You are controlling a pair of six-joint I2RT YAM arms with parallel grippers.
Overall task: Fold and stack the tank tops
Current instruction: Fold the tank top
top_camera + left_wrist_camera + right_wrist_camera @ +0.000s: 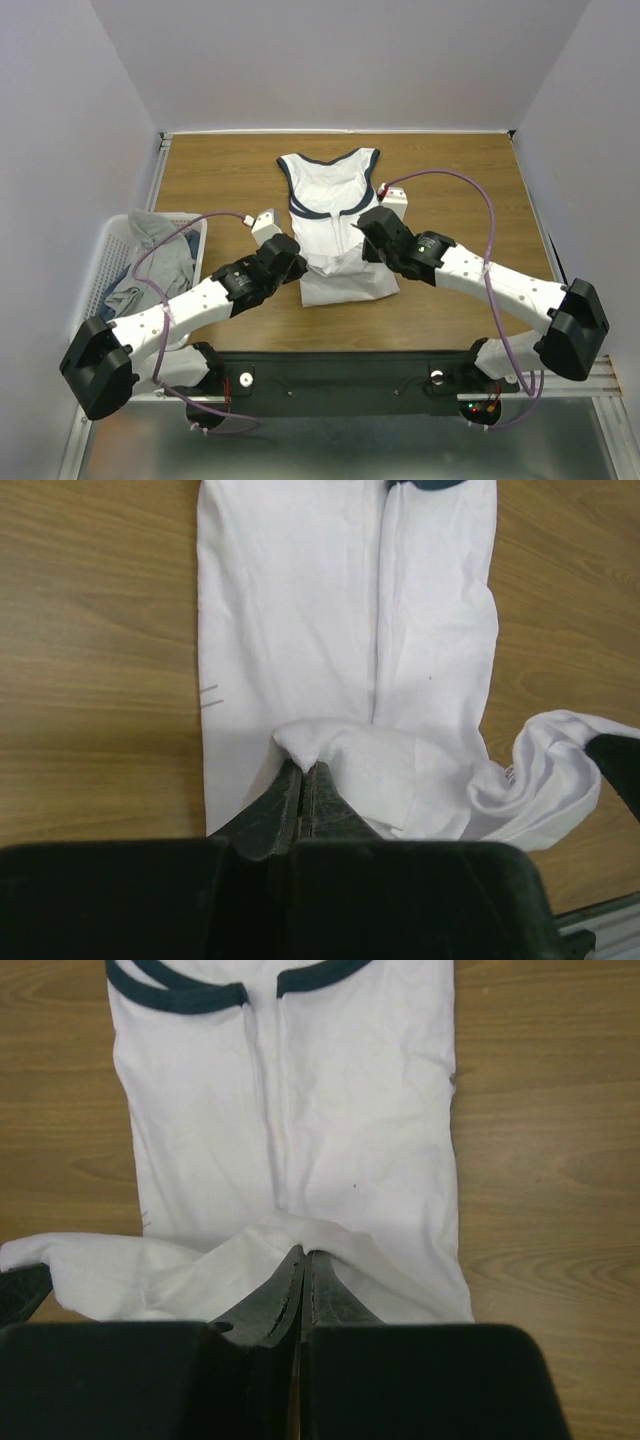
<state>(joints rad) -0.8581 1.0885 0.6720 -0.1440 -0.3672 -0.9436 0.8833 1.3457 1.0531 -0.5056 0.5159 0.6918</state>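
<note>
Top external view: wooden bench (220,170) fills the middle of the frame, both arms reaching in from the near edge. White lattice basket (103,255) sits at the bench's left edge, near the left arm, with grey tank tops (165,262) crumpled inside. White tank top (330,215) lies flat mid-bench, neck toward the far edge, well apart from the basket; both long sides are folded in and meet at a line down the middle, seen in the left wrist view (300,630) and the right wrist view (350,1130). Its near hem end is bunched and lifted off the bench between the two arms. Left gripper (297,262) is at the near-left of the top; wrist view has its fingers pressed together, pinching a peak of white cloth at the tips (303,770). Right gripper (363,240) is at the near-right, fingers likewise pressed together on a gathered fold of the same top (303,1252). Navy trim (180,995) edges the neck at the far end.
</note>
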